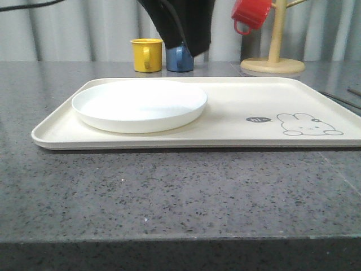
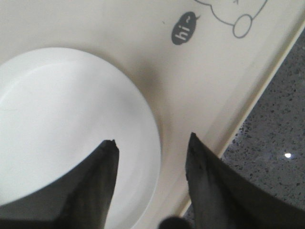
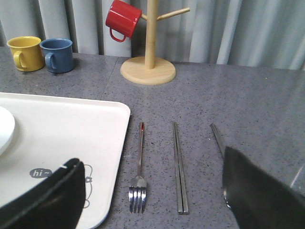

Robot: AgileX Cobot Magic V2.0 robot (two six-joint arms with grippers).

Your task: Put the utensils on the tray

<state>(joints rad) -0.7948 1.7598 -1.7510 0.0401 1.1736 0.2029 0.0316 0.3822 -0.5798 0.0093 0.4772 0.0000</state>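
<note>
Three utensils lie on the grey table [image 3: 248,90] just beside the tray [image 3: 71,129]: fork [image 3: 139,167], chopsticks [image 3: 178,167], and spoon [image 3: 218,138]. They look thin, stiff, slick and flat-lying, so a mid-handle pinch seems best. Right gripper [image 3: 152,191] hovers released above them; left gripper [image 2: 150,148], jaws apart, hangs over the plate [image 2: 62,119].

White plate [image 1: 139,104] blocks the tray's [image 1: 237,135] left half; right half bare.

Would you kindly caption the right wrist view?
Fork, chopsticks and spoon lie beside the tray.
</note>
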